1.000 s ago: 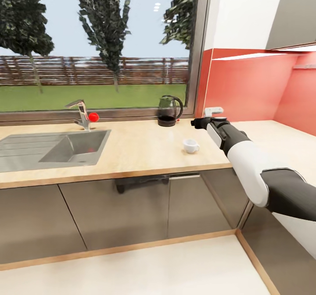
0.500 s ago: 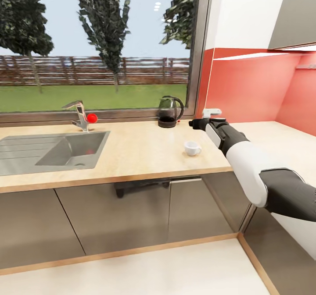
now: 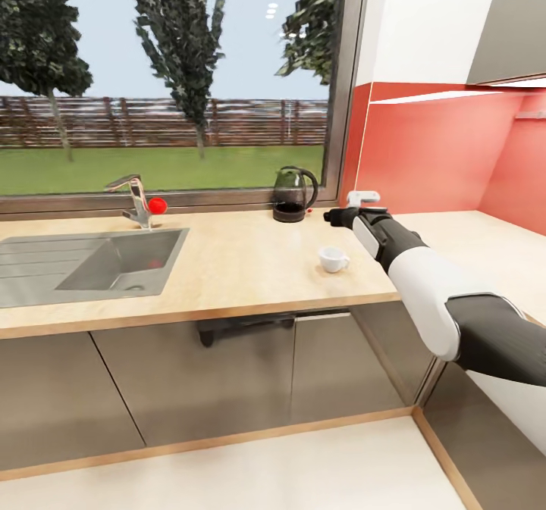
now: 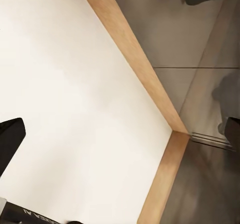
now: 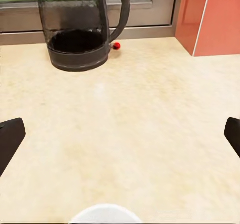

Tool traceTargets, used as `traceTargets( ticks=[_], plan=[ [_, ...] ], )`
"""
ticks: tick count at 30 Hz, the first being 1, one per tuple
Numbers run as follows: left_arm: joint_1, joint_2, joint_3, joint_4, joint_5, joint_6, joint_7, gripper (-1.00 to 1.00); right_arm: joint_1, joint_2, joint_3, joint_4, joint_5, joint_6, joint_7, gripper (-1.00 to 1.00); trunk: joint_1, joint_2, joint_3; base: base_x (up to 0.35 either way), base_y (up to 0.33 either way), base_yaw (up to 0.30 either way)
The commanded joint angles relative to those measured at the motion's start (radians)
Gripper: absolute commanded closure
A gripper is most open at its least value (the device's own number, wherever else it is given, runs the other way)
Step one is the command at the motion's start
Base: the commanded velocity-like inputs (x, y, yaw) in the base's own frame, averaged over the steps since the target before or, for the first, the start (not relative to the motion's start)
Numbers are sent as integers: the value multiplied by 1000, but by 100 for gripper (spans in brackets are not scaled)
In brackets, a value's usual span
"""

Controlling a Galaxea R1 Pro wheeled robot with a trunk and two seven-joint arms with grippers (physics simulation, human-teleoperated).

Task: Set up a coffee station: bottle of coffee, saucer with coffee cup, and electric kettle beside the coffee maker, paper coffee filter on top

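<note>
Far left of the jaws: a sink (image 3: 91, 264) set into the kitchen countertop (image 3: 227, 267), with a faucet (image 3: 135, 201) behind it. Ahead of the right gripper (image 5: 120, 134) and a little to its left: the electric kettle (image 5: 82, 27), upright by the window sill, well apart from the fingertips. Below and nearer than the jaws: the coffee cup (image 3: 332, 258), standing on bare counter with no saucer under it; a white rim (image 5: 105, 215) at the near edge of the right wrist view, likely the same cup. Right jaws spread wide, holding nothing. Left gripper (image 4: 120, 134) likewise spread and empty, aimed at floor and cabinet fronts.

Judged progress: early. Kettle and cup not yet placed by any coffee maker; cup probably next.
</note>
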Motion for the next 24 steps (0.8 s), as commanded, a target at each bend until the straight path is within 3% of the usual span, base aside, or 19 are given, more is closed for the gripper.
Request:
traceTargets(
  ticks=[1,6,13,24],
  plan=[
    [-1,0,5,1,-3,4,-4,-100,0,-1,8,-1,-11,5,-4,-100,0,0,-1,3,0,0],
    [-1,10,6,4,-3,5,4,-100,0,-1,8,-1,-12,5,-4,-100,0,0,-1,0,0,0],
    [5,8,11,7,-1,7,72,-100,0,-1,7,-1,-12,5,-4,-100,0,0,-1,0,0,0],
    [6,7,14,7,-1,7,75,-100,0,-2,7,-1,-23,4,-4,-100,0,0,-1,84,0,0]
  ],
)
